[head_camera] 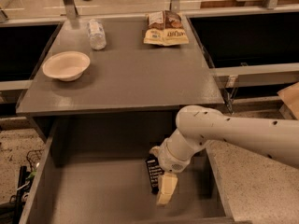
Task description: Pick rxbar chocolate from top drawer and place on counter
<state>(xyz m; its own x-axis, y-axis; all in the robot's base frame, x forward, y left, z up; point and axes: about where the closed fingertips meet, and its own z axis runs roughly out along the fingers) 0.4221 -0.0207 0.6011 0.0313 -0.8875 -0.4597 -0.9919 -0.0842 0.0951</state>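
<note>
Down in the drawer [93, 197], my gripper [165, 194] hangs over the right half of the floor, pointing down, with the rxbar [151, 171] right against it. The bar lies flat on the floor, its black wrapper showing just left of my wrist and its right side hidden behind the gripper. The gripper is spread, not pressed together or pinching the bar.

White lettering runs in rows across the wrapper, but I cannot read a word of it. Up on the surface [135, 78], the tan-and-brown bag [165, 28] at the back carries dark print that I cannot make out either. The bottle [96, 33], lying on its side at the back left, shows no label I can read. The bowl [66, 65] is plain and unmarked.

As for edges, the thick front edge of the surface runs just above my arm [233, 134], which reaches in from the right over the drawer's right wall. That wall is near the bar; the left wall is well apart from it, with a wide stretch of grey floor between. On the surface, the bowl sits near the left edge, and the bag and bottle keep to the back, so the open grey lies along the front and the right.
</note>
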